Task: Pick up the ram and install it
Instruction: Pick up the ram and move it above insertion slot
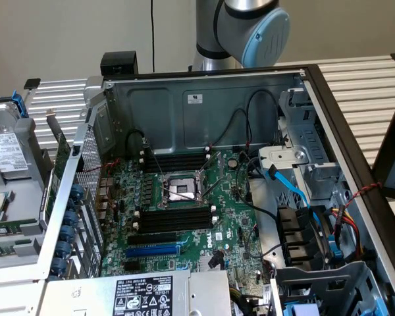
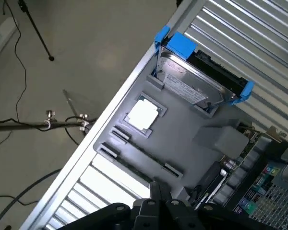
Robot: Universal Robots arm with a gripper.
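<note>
The gripper [image 2: 159, 194] is hanging shut and empty over the tray [image 2: 192, 127], at the exterior view's left of the case [image 1: 171, 112]. The ram [image 2: 143, 154] (a thin dark strip, seemingly on edge) is sitting just beyond the fingertips, long axis along the tray's edge.

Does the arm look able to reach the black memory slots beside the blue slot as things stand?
Probably yes: the case lies open, no cable crosses those memory slots, and the arm stands just behind it.
</note>
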